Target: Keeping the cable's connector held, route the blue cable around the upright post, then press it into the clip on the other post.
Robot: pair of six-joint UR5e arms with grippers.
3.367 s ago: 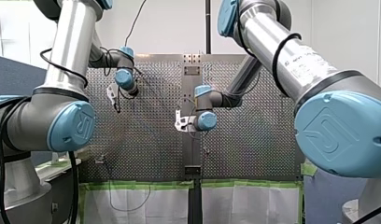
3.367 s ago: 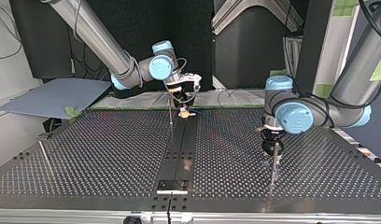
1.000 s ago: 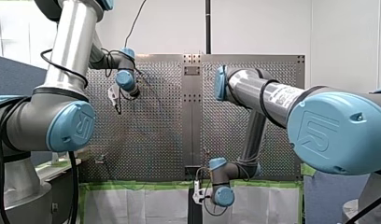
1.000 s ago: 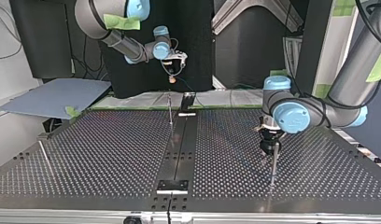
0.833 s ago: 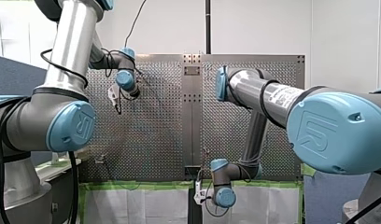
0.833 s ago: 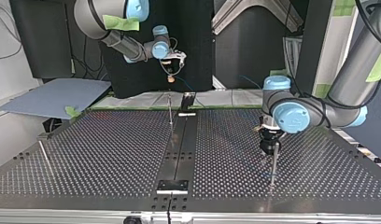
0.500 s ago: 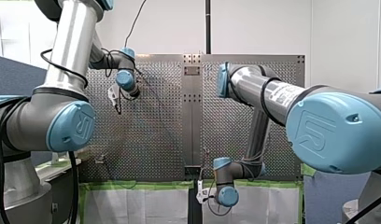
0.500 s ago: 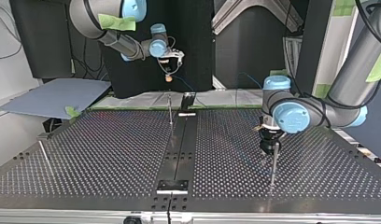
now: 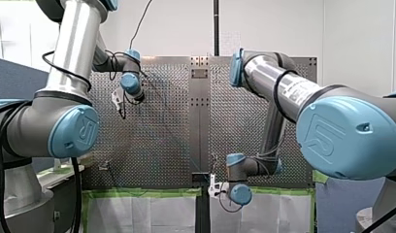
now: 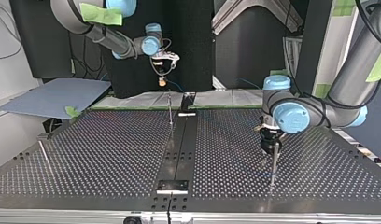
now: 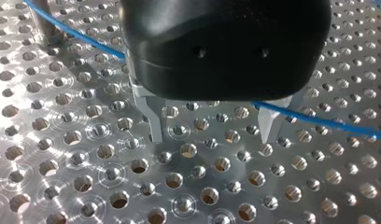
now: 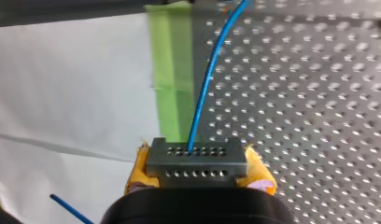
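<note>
my right gripper (image 12: 198, 165): clamped on the grey connector (image 12: 197, 154), with a yellow pad (image 12: 138, 164) on each side; in the top view it hangs past the tabletop's (image 10: 109, 149) far edge.
blue cable (image 12: 205, 88): leaves the connector's holed face and runs past green tape (image 12: 172, 70) onto the perforated tabletop.
my left gripper (image 11: 212, 128): metal fingers (image 11: 156, 126) apart, tips just over the tabletop, nothing clamped.
cable at my left gripper: passes beside a post (image 11: 41, 21), is hidden behind the gripper body, and shows again by one finger.
</note>
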